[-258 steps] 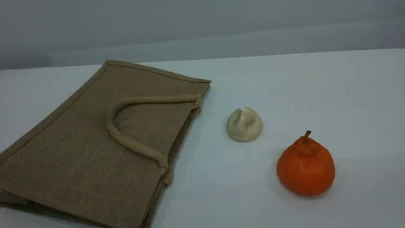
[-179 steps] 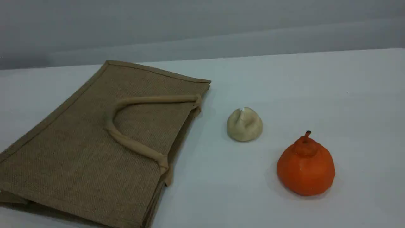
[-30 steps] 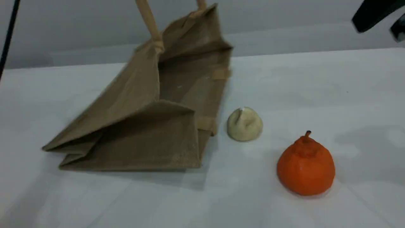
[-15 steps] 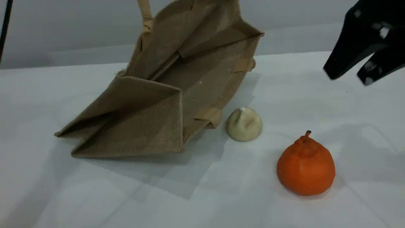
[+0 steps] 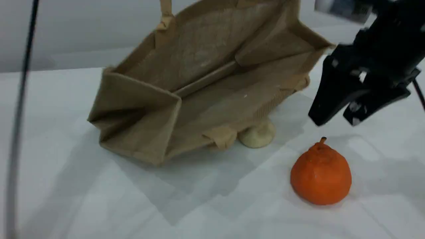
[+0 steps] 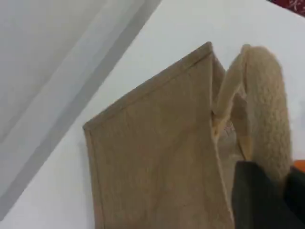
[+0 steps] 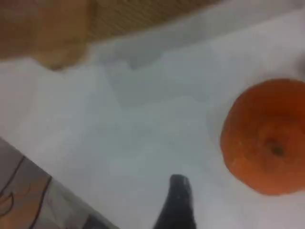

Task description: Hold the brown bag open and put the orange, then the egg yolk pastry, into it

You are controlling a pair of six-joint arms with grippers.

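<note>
While the left gripper (image 6: pixel 267 191) pinched the bag's handle (image 6: pixel 267 95), holding the bag (image 5: pixel 199 86) open at left, the right gripper (image 5: pixel 335 114) hung wide above the orange (image 5: pixel 320 174): firm, knobbly, best clasped round its belly.

The large tan-brown woven jute bag (image 5: pixel 212 89), earlier lying flat and closed on the left part of the white table (image 5: pixel 99 205), is now raised by its padded beige loop handle (image 6: pixel 267 119), which the left gripper (image 6: pixel 267 200) clamps, and its mouth gapes open toward the table's near edge. Its lower rim has swung right and now partly covers the small pale cream dough ball (image 5: pixel 257 134). The black right gripper (image 5: pixel 335 118), formerly out of view, has come down with jaws apart above the bright orange pear-shaped fruit (image 5: pixel 320 175).
</note>
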